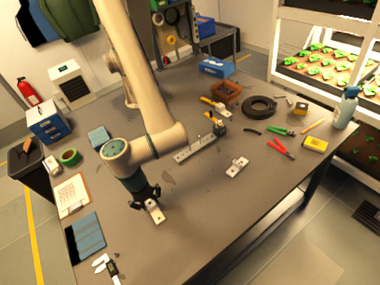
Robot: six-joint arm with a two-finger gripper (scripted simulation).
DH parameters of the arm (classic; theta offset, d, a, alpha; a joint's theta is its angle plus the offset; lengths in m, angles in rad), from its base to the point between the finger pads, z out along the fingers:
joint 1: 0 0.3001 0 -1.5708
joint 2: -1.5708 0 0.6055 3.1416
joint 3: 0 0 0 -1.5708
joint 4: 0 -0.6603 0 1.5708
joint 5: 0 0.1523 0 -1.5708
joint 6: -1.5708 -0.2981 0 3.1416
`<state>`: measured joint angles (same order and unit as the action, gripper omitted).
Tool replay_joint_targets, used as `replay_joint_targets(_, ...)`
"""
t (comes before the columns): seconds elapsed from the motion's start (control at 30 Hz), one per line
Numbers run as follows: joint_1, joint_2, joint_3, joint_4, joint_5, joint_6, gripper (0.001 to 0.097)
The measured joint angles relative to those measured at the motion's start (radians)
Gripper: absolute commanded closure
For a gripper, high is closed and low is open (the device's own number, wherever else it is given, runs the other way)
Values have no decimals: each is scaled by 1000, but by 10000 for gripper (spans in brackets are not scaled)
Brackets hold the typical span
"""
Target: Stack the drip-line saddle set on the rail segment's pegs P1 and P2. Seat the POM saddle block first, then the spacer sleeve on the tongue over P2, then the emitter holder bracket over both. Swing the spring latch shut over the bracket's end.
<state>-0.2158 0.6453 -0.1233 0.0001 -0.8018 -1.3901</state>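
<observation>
My gripper [150, 205] is down at the table's front left, over the far end of a white block with holes [155, 212] that lies flat on the grey top; its fingers are closing around that end. The grey rail segment [195, 148] lies near the table's middle with two thin pegs standing up from it and a dark latch [219, 128] with a yellow part at its far end. A second white bracket with holes [237, 166] lies flat to the right of the rail. I cannot make out the spacer sleeve.
A brown tray of small parts [226, 91] sits behind the rail, with a black coil [259, 107] beside it. Red and green pliers [281, 141], a yellow block and a spray bottle [345, 108] lie to the right. A clipboard [71, 193], green tape and a blue pad line the left edge.
</observation>
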Motion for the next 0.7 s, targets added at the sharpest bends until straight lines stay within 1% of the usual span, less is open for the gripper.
replay_joint_targets(0.53,0,0,0,0,0,0,891)
replay_joint_targets(0.7,0,0,0,0,0,0,901)
